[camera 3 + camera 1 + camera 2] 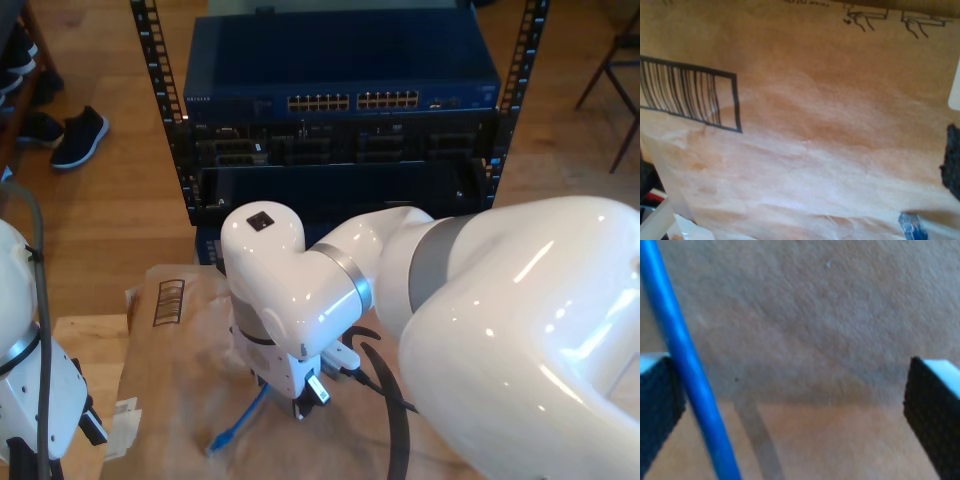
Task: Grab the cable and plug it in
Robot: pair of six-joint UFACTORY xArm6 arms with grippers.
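Brown paper (805, 150) spreads across the first wrist view, with a printed barcode (690, 92) at about nine o'clock and the clear plug (912, 226) of the blue cable lying on it near five o'clock; a dark pad edge (952, 162) of my first gripper peeks in at three o'clock, and I cannot tell how its jaws stand. Second wrist view: my second gripper (795, 405) hangs low over the paper with its jaws spread wide, black pads at nine and three o'clock, and the cable (687, 370) runs slantwise just beside the nine o'clock pad (657, 400), possibly touching it, not clamped. Exterior view: a white arm (300, 300) reaches down to the paper-covered surface (170, 370), the cable trailing from under its gripper toward seven o'clock and ending in a plug (215, 443). A blue network switch (340, 80) sits in a rack (150, 100) at twelve o'clock, and another white arm (30, 390) stands at eight o'clock.
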